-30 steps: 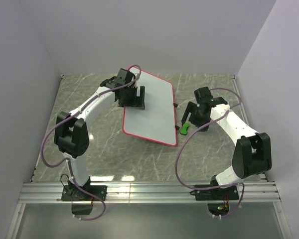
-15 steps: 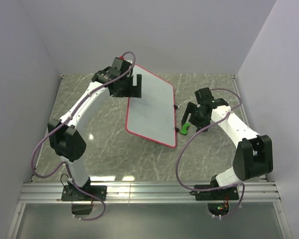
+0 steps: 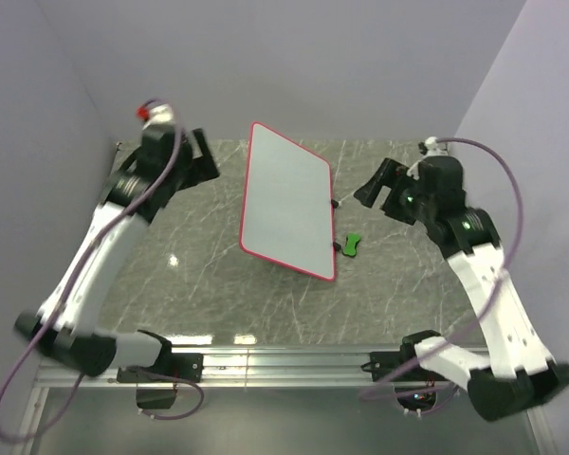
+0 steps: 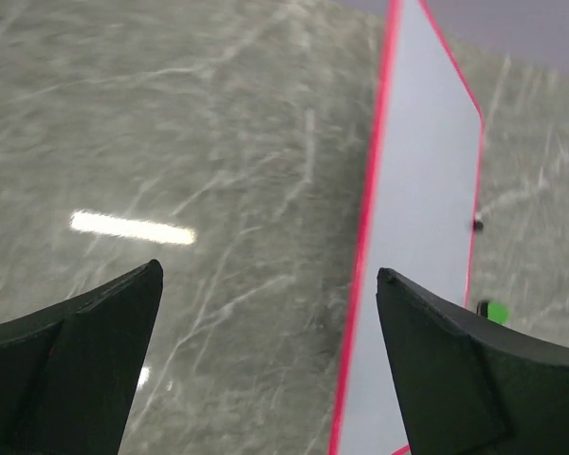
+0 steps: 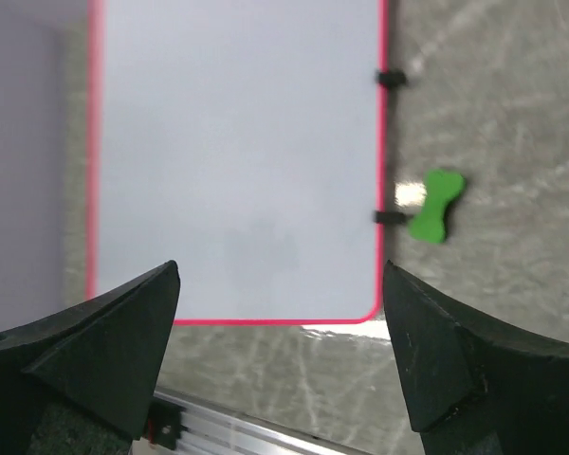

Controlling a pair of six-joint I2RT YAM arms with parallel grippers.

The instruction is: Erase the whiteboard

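The whiteboard lies lengthwise near-to-far, tabs on its right. Both the left gripper and right gripper gape empty, pulled up since before.

Left gripper is off the whiteboard and has swung out to the upper left of the top view. Right gripper has lifted up and right, away from the green eraser. The board's left edge is now in full view.

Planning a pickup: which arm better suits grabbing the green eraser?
Right, probably: the green eraser lies by the whiteboard's right edge, near the open right gripper; the left gripper is across the board.
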